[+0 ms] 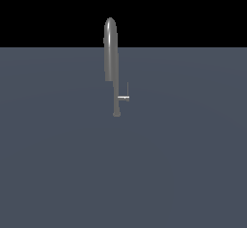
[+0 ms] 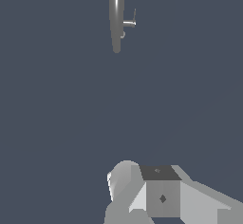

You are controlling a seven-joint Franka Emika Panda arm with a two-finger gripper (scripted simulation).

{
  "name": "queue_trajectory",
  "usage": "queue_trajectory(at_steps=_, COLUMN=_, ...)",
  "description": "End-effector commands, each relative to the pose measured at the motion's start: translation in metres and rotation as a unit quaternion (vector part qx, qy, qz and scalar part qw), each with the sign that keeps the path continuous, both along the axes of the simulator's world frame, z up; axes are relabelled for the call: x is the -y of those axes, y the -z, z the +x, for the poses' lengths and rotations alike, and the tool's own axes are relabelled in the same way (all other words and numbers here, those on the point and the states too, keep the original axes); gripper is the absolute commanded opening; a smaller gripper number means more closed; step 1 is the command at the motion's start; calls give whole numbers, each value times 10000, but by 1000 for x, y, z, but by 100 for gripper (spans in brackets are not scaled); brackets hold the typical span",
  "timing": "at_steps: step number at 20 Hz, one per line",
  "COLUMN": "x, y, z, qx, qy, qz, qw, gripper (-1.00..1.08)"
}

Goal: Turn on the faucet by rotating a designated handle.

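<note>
From where I sit, the risks run left to right across the exterior view. First comes the faucet (image 1: 111, 53), a slim grey post with an arched top standing upright on the grey desk (image 1: 53, 164). It is much the bigger target, so I could easily bump the thick spout with the arm instead of reaching the lever. Just beside the faucet's lower stem, on the exterior view's right, sticks out the handle (image 1: 124, 98), a tiny pale stub with a hair-thin rod rising from its end. I judge it easy to miss or slip off, since it offers so little to push against.

In the wrist view the faucet (image 2: 116, 14) and handle (image 2: 129, 23) sit well apart from the gripper (image 2: 156, 194), so nothing is being touched. Only a blocky part of the hand shows; I cannot tell whether the fingers are released or clenched. Approaching blind on that point risks pushing the rod sideways.
</note>
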State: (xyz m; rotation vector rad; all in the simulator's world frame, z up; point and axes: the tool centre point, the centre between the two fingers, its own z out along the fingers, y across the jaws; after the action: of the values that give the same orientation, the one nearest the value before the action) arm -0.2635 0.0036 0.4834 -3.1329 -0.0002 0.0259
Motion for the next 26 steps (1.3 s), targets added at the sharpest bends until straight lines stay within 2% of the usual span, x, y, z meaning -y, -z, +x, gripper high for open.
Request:
queue_trajectory(at_steps=1, x=0, y=0, z=0, qx=0, qy=0, qz=0, qw=10000, gripper=-100)
queue_trajectory(at_steps=7, x=-1, y=1, z=5, qx=-55, qy=60, qz=57, qw=10000, gripper=-100)
queue_trajectory(at_steps=13, x=-4, y=3, z=20, qx=-224, qy=242, qz=230, qw=9992, gripper=-100)
queue_trajectory(at_steps=20, x=-7, y=10, z=52, qx=-571, qy=618, qz=587, qw=9947, gripper=-100)
queue_trajectory(at_steps=26, x=-9, y=19, z=87, qx=-962, qy=1041, qz=990, qw=9849, gripper=-100)
